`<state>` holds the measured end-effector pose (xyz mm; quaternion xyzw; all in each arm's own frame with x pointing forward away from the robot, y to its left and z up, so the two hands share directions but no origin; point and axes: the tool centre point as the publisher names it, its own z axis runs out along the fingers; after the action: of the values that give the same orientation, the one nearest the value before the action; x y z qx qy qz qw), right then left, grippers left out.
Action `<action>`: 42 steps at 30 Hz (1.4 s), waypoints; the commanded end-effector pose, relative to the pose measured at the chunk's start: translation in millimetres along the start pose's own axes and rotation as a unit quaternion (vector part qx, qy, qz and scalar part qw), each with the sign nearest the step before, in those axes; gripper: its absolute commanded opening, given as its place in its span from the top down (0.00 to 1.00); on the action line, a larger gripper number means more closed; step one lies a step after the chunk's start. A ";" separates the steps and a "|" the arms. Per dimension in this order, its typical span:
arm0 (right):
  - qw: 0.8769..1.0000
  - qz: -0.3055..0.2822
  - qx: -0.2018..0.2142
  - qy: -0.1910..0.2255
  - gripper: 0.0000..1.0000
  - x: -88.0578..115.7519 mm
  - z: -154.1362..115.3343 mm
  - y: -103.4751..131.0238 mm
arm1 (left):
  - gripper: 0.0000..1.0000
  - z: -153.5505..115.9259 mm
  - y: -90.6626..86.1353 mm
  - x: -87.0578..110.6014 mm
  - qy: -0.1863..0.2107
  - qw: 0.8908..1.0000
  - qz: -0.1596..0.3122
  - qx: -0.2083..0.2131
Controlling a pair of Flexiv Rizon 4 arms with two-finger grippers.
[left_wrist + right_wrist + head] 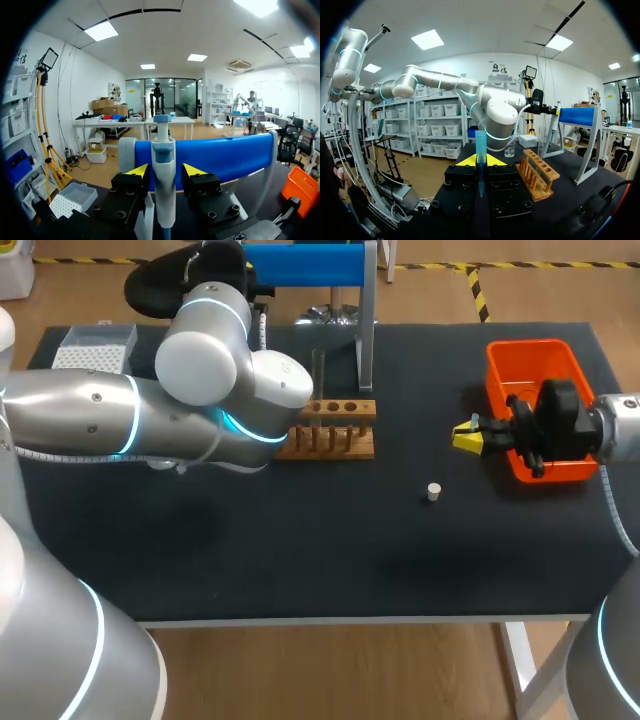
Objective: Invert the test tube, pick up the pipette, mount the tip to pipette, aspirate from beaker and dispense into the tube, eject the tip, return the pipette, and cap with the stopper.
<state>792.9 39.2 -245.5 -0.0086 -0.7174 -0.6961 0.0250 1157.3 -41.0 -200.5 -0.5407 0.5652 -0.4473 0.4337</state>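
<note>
Pipette (163, 200) at left gripper (165, 171) — right gripper (480, 161) pinches blue tip (480, 142)

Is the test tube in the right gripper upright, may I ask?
Upright: the test tube stands vertical between the yellow tips of the right gripper.

Stopper (434, 491) right of rack (340, 445)

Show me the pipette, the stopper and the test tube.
pipette (163, 190), left wrist view, on its white body.
stopper (434, 491), head view, on its white side.
test tube (480, 150), right wrist view, on its upper wall.
</note>
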 end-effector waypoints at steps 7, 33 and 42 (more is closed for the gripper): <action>1.000 0.000 0.001 -0.001 1.00 1.0 -0.1 0.3 | 0.61 7.6 -0.7 -0.2 -0.007 1.000 -0.001 0.001; 1.000 0.000 0.001 -0.001 1.00 1.0 -0.1 0.3 | 0.63 12.5 2.1 -2.2 -0.008 1.000 -0.002 -0.004; 1.000 0.000 0.001 -0.001 1.00 1.0 -0.1 0.3 | 0.67 13.7 1.9 -2.5 -0.006 1.000 -0.002 -0.001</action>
<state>792.9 39.2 -245.5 -0.0086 -0.7174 -0.6961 0.0250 1167.0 -38.7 -203.2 -0.5459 0.5636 -0.4421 0.4346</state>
